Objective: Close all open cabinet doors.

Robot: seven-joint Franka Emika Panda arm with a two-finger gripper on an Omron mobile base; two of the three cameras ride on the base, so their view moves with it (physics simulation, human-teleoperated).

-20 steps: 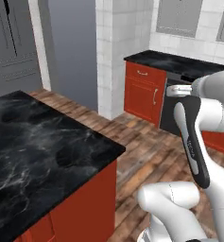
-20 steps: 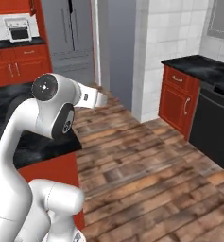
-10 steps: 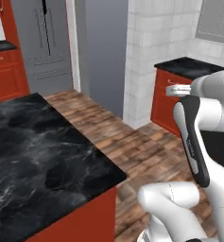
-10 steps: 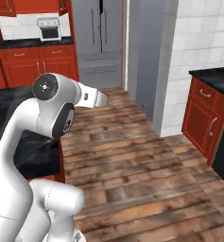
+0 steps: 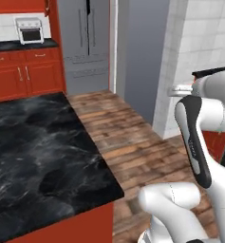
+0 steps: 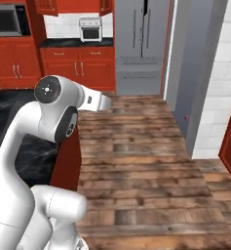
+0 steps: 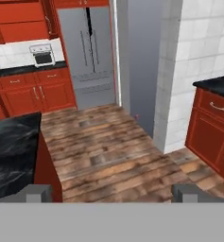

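The two-finger gripper (image 7: 111,193) hangs with its small dark fingertips (image 7: 35,193) spread wide apart, nothing between them, above a brown wood-plank floor (image 7: 104,146). To its left sits the black marble island counter (image 7: 12,151) on a red base. Ahead, at the far wall, stands a tall grey double-door refrigerator (image 7: 89,56). Left of it, glossy red wall-cabinet doors (image 7: 20,21) with silver bar handles hang above a small white toaster oven (image 7: 43,55) on a dark counter; whether any door stands ajar I cannot tell. Red lower cabinets (image 7: 35,94) run beneath. A white tiled wall column (image 7: 189,61) rises on the right.
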